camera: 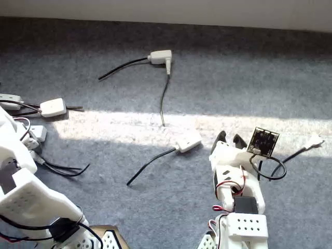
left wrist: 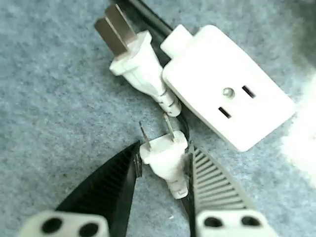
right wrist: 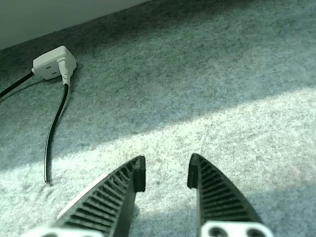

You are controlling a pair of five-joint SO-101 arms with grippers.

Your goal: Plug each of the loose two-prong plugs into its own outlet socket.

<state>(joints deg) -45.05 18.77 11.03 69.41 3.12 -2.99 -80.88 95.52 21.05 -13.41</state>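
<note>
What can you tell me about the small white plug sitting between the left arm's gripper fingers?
The small plug is white, smooth plastic by its look, with two thin metal prongs pointing toward another plug. Its body narrows toward the cord end. It lies tilted on the grey carpet, unplugged, inside the left gripper, whose fingers appear to press its two sides. A larger plug lies just beyond its prongs.

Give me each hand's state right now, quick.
Left hand: closed on the small two-prong plug.
Right hand: open, holding nothing.
</note>
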